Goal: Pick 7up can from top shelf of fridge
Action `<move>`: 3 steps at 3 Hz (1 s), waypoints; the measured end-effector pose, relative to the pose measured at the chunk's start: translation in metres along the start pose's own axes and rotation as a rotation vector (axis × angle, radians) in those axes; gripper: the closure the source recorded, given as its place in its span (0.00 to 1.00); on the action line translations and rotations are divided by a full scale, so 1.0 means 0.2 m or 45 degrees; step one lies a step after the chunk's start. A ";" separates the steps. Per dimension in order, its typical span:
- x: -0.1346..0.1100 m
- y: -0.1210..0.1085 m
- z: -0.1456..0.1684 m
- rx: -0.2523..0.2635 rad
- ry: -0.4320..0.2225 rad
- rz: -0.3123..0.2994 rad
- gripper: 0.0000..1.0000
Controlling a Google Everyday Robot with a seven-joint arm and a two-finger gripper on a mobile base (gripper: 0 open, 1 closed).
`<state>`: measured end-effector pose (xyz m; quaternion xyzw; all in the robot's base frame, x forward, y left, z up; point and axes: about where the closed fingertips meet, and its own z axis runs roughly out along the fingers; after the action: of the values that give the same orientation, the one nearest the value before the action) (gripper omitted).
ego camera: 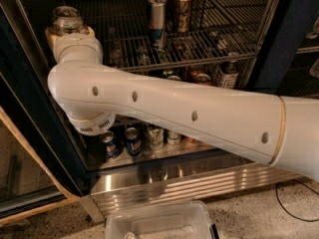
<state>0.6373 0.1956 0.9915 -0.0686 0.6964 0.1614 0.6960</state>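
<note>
The white arm (189,113) crosses leftward then bends upward, its pincer (67,20) at upper left.

Speckled pale floor (249,222) with a clear plastic bin (158,214), dim warm light.

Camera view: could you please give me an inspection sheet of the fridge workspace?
Surface: top shelf, wire rack inside the fridge.
Job's things: 7up can, seemingly the shiny-lidded shape at the shelf's left end.
Clutter: slim silver-and-blue can; cans on the lower rack.
Grippers: gripper at the upper left, right by that can.
Cables: dark cable on the floor, lower right.
Surroundings: clear bin on the floor in front.
</note>
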 end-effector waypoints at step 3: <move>-0.07 0.00 -0.40 0.145 -0.058 0.031 1.00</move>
<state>0.5611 0.1683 1.0034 -0.0167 0.6891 0.1317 0.7124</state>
